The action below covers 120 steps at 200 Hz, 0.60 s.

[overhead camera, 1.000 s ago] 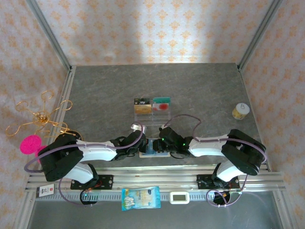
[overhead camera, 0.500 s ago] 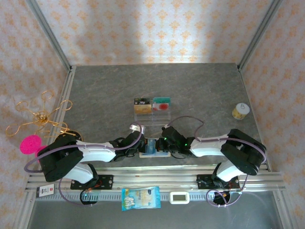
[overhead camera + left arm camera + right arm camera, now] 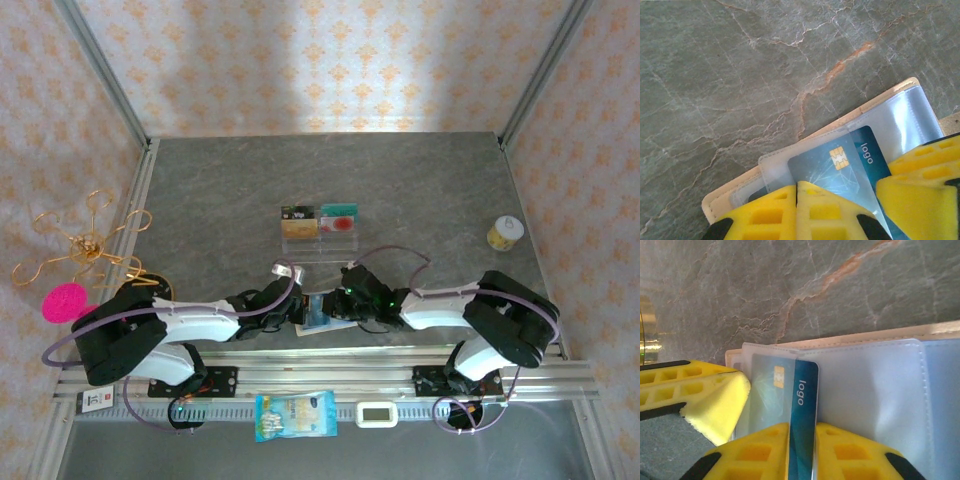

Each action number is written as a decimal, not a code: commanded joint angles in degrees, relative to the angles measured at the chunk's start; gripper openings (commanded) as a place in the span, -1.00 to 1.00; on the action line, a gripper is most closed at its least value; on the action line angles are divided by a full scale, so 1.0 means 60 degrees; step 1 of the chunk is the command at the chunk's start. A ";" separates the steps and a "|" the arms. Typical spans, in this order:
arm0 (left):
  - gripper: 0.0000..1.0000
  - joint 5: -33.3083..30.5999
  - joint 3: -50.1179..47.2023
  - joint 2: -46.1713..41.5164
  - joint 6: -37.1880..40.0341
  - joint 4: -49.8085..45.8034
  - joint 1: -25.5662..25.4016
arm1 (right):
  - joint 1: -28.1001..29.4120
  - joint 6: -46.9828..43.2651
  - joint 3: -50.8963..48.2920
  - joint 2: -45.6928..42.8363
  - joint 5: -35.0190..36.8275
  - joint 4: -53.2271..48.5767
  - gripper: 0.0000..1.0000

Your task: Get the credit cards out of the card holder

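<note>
Looked mid-extraction: open card holder point(image 3: 322, 312) at 6 o'clock on the surface, pinned under the pressed-together left end effector point(image 3: 796, 210). Blue credit card point(image 3: 805, 390) pinched edge-on in the right end effector point(image 3: 802, 440), partly inside its clear pocket. Probably needed a steady pull toward 3 o'clock next.

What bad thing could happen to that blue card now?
The right tool pinches the blue card by its edge, so it may slip free. The card sits partly inside the clear pocket, so it may snag. The shut left tool only presses on the card holder, which might slide along.
</note>
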 commanded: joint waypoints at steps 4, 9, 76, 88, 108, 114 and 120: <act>-1.00 0.0334 -0.0154 0.0345 -0.0019 -0.0620 -0.0054 | -0.0025 -0.0008 0.0122 0.0191 0.0099 -0.0123 -0.90; -1.00 0.0327 -0.0171 0.0285 -0.0009 -0.0607 -0.0057 | -0.0043 -0.0024 0.0099 0.0085 0.0224 -0.0232 -0.95; -1.00 0.0244 -0.0030 0.0101 0.0249 -0.0220 0.0056 | -0.0050 -0.0275 -0.0462 -0.1440 0.1933 -0.1835 -1.00; -1.00 0.0245 0.0070 0.0116 0.0334 -0.0181 0.0095 | -0.0048 -0.0398 -0.0524 -0.1646 0.2042 -0.1938 -1.00; -1.00 0.0248 0.0248 0.0037 0.0521 -0.0266 0.0214 | -0.0051 -0.0820 -0.0512 -0.2066 0.2414 -0.2353 -1.00; -1.00 0.0270 0.0300 -0.0007 0.0545 -0.0329 0.0257 | -0.0042 -0.0995 -0.0523 -0.2233 0.2444 -0.2408 -1.00; -1.00 0.0275 0.0346 -0.0077 0.0579 -0.0401 0.0300 | -0.0038 -0.1126 -0.0537 -0.2448 0.2468 -0.2446 -1.00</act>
